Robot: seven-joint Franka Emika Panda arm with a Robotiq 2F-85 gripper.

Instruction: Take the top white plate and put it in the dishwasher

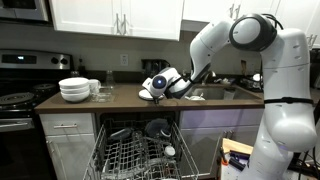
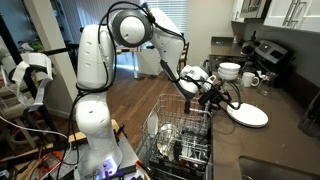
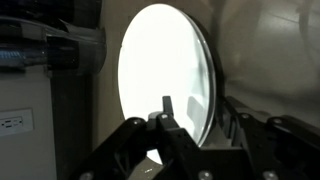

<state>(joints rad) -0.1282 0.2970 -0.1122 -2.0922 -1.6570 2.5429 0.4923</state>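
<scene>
The top white plate fills the wrist view as a bright oval, with its rim running down between my fingers. One dark fingertip lies across its face. My gripper is part open around the rim. In both exterior views the gripper is at the plate low over the dark counter, above the dishwasher. The dishwasher stands open, with its grey wire rack pulled out and a few dishes in it.
A stack of deeper white bowls sits on the counter with a mug beside it. The black-topped stove is at the counter's end. A sink lies beside the arm. Cabinets hang overhead.
</scene>
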